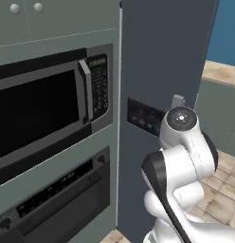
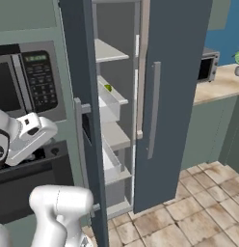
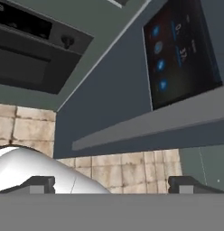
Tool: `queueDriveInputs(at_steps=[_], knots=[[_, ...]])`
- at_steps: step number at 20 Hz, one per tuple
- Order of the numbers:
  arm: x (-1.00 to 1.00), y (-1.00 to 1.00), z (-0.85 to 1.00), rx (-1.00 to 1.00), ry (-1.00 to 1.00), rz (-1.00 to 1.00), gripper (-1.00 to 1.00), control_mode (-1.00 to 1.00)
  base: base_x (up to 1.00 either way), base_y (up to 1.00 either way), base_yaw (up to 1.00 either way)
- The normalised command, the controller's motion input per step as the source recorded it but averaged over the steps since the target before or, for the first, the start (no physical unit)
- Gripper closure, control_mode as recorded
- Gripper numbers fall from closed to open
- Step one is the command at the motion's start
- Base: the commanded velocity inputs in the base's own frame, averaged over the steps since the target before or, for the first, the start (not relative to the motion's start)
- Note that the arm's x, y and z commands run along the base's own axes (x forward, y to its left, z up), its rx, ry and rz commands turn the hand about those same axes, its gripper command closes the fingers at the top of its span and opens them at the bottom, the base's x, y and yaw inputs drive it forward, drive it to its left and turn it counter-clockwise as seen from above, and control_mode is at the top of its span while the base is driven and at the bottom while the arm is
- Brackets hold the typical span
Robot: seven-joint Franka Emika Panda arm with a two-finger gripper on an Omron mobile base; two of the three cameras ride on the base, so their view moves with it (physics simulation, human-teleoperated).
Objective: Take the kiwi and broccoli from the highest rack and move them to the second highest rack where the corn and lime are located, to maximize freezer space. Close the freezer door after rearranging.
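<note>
Fingers [image 3: 39, 184] of the gripper [image 3: 111, 185] are spread to their full width, with nothing held between them; the two dark tips are seen at opposite sides of the hand view's lower edge. Beyond them, the dark blue freezer door [image 3: 109, 90] is faced at close range, with its grey handle [image 3: 150, 128] running across the view and a dark control panel [image 3: 181, 58] with blue lit symbols set into the door above it. Tiled floor [image 3: 132, 164] is visible past the door's edge.

From the right base view, the freezer door [image 2: 85, 120] is shown standing open, edge-on to the camera, with the white racks [image 2: 112, 52] exposed behind it. A small green item [image 2: 108, 88] is seen on the second visible rack from the top; whether it is the lime or another item cannot be told. The kiwi, broccoli and corn cannot be made out on the racks from this angle.

From the left base view, the microwave [image 1: 43, 111] and the oven [image 1: 58, 199] below it are seen beside the door.
</note>
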Motion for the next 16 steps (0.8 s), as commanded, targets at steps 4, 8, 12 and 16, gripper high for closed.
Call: queueDriveInputs(at_steps=[4,8,12,16], knots=[[0.55,0.31,-0.12,0.0,0.02,-0.3,-1.0,-1.0,0.0,0.0,0.0],[0.79,0.39,-0.1,0.04,0.0,-0.05,-1.0,-1.0,0.0,0.0,0.0],[0.86,-0.16,-0.11,0.23,0.0,0.0,-1.0,-1.0,0.0,0.0,0.0],[0.92,-0.3,-0.21,0.24,0.0,0.0,-1.0,-1.0,0.0,0.0,0.0]])
